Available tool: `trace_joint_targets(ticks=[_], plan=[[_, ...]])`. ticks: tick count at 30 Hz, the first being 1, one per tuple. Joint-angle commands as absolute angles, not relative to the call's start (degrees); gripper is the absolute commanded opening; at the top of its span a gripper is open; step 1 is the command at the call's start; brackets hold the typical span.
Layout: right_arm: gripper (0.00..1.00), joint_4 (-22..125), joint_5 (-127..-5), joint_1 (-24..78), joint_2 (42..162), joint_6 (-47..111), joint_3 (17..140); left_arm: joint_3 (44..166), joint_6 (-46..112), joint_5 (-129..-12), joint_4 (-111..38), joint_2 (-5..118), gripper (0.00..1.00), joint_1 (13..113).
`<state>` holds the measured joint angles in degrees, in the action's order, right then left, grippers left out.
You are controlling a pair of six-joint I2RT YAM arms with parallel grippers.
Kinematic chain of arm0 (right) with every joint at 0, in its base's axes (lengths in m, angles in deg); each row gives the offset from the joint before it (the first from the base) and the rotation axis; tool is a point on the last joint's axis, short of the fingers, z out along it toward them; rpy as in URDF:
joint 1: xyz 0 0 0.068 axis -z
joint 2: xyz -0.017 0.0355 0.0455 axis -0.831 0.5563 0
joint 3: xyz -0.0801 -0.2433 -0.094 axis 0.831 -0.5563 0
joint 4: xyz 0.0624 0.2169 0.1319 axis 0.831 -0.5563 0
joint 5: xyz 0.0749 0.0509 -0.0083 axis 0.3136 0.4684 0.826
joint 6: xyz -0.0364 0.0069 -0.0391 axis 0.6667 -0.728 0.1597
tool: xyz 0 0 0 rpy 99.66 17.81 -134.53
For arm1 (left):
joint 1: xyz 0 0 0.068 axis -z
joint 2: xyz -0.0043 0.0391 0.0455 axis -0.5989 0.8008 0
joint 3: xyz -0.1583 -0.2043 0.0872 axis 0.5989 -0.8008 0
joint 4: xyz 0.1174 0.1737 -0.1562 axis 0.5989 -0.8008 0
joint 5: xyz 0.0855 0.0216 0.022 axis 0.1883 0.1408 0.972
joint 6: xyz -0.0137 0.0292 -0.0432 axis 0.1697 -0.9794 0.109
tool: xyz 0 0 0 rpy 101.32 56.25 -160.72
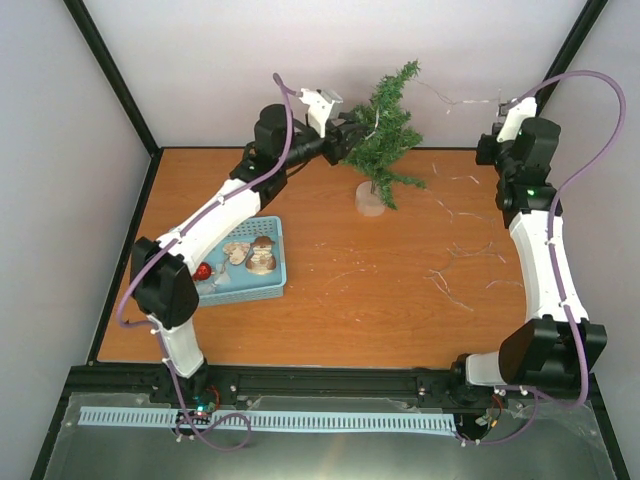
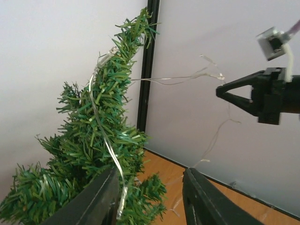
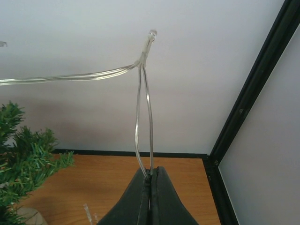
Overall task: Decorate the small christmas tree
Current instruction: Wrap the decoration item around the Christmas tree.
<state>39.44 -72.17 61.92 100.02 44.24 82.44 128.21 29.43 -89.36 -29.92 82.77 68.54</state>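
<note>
Pinched shut at the bottom of the right wrist view, the right gripper (image 3: 151, 172) holds a thin doubled light wire (image 3: 143, 122) between its dark tips. The wire rises straight up to a tiny clear bulb (image 3: 152, 33), then bends and runs off to the left, above the green branches of the small christmas tree (image 3: 21, 161) at the left edge.

In the left wrist view, the left gripper (image 2: 150, 180) has its jaws partly apart with open space between them, clamping nothing. Its left-hand finger (image 2: 96, 201) lies against the tree's lower branches. A strand of the wire runs down the needles along that finger's inner edge; I cannot tell whether the two touch. Higher up, the wire loops near the tree's top and stretches right to the right gripper's tip, held up in front of the white wall (image 2: 197, 37).

From above, the tree stands on its small pale base (image 1: 371, 203) on the wooden table (image 1: 380, 300), near the far edge and about midway across. The left gripper reaches into the tree's left side, high up. The right gripper hangs well apart from it, toward the far right corner. Loose strands (image 1: 455, 275) lie scattered on the table's right half. On the left, partly under the left arm, sits a blue basket (image 1: 272, 288) holding a red ball (image 1: 203, 271) and some brownish ornaments (image 1: 258, 256).
</note>
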Motion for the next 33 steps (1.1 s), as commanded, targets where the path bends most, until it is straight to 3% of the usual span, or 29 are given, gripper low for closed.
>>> trace_joint_targets(ticks=[1, 13, 28, 33], plan=[[0.03, 42.84, -70.16, 62.22, 97.48, 43.06, 81.15, 135.41, 28.61, -87.70, -32.73, 86.89, 0.37, 68.17], [0.03, 44.46, -68.14, 62.26, 96.87, 42.81, 80.00, 149.55, 34.61, -89.07, -40.32, 97.59, 0.30, 68.17], [0.03, 46.85, -67.16, 62.24, 96.48, 41.74, 78.50, 155.37, 36.53, -92.48, -41.80, 102.46, 0.24, 68.15], [0.03, 47.24, -67.02, 62.25, 95.99, 41.53, 78.50, 155.85, 37.68, -93.67, -41.01, 102.70, 0.07, 68.22]])
